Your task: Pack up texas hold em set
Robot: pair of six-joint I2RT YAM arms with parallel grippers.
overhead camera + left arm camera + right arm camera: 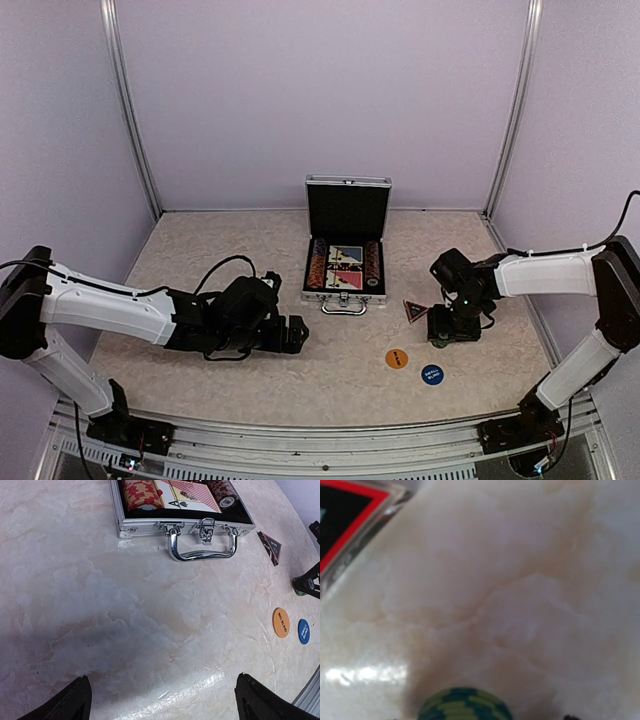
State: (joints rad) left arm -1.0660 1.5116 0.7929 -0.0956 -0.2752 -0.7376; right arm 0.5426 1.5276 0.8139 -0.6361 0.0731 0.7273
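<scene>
The silver briefcase [345,282] stands open mid-table with its lid up. Red chips [141,492], cards [185,492] and dark chips [223,494] lie inside. Its handle [202,547] faces my left gripper [167,705], which hovers over the table, open and empty. My right gripper [443,328] points down at the table right of the case, over a green chip stack [465,706]; its fingers barely show. The dark triangular marker [415,310] lies beside it. An orange disc [397,358] and a blue disc [432,374] lie nearer the front.
Pale walls and metal posts close in the table on three sides. A metal rail [330,455] runs along the near edge between the arm bases. A black cable [225,265] loops over the left arm.
</scene>
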